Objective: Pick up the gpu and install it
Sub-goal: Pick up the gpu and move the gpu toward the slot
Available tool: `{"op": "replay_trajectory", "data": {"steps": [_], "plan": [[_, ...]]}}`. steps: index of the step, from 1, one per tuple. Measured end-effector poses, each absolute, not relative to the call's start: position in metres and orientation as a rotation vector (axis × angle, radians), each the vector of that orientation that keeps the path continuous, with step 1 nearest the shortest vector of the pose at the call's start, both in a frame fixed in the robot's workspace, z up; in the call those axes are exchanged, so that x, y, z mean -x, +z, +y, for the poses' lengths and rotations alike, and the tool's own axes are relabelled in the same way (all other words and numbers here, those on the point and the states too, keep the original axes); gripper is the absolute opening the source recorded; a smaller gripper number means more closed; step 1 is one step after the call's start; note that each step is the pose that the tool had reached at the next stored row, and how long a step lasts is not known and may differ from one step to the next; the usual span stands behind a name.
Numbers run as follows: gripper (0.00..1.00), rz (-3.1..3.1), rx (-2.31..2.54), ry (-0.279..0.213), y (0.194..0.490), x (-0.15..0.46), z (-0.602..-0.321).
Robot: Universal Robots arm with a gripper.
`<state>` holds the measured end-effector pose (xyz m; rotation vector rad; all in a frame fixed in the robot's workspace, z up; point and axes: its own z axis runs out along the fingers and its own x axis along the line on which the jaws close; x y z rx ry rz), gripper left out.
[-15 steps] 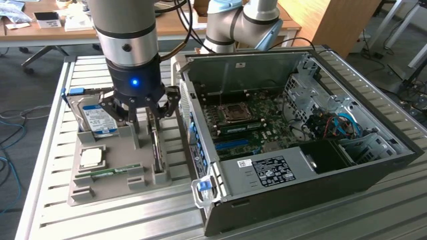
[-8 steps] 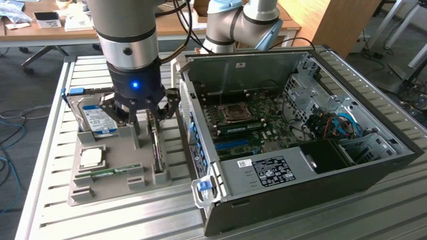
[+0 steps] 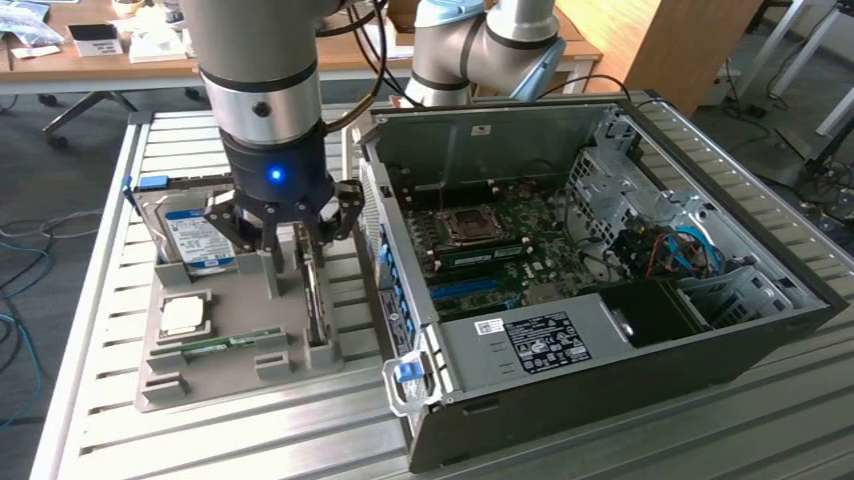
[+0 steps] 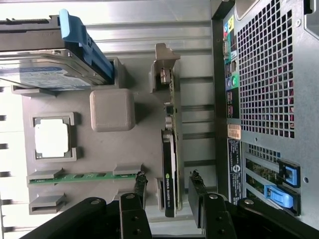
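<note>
The gpu [image 4: 170,164] is a thin dark card standing on its edge in a slot of the grey holder [image 3: 240,375], its metal bracket [image 4: 166,64] at the far end. In the exterior view the gpu [image 3: 314,300] stands at the holder's right edge, next to the computer case. My gripper [image 3: 287,235] hangs just above its near end. In the wrist view the gripper [image 4: 168,191] is open. Its fingers [image 4: 140,188] straddle the card, with a small gap on each side and no contact that I can see.
The holder also carries a silver hard drive [image 3: 200,235], a square processor [image 3: 183,315] and a green memory stick [image 3: 220,345]. The open computer case [image 3: 747,330] lies at the exterior view's right, close beside the holder, with its motherboard [image 3: 494,250] exposed. A second arm [image 3: 467,50] stands behind.
</note>
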<state>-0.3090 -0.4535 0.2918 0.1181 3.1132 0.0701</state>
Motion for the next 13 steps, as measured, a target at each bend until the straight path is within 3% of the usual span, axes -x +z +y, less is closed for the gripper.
{"op": "replay_trajectory", "data": {"steps": [13], "plan": [[0.47,3.113,-0.118,0.070,0.2843,0.3036,-0.4534]]}}
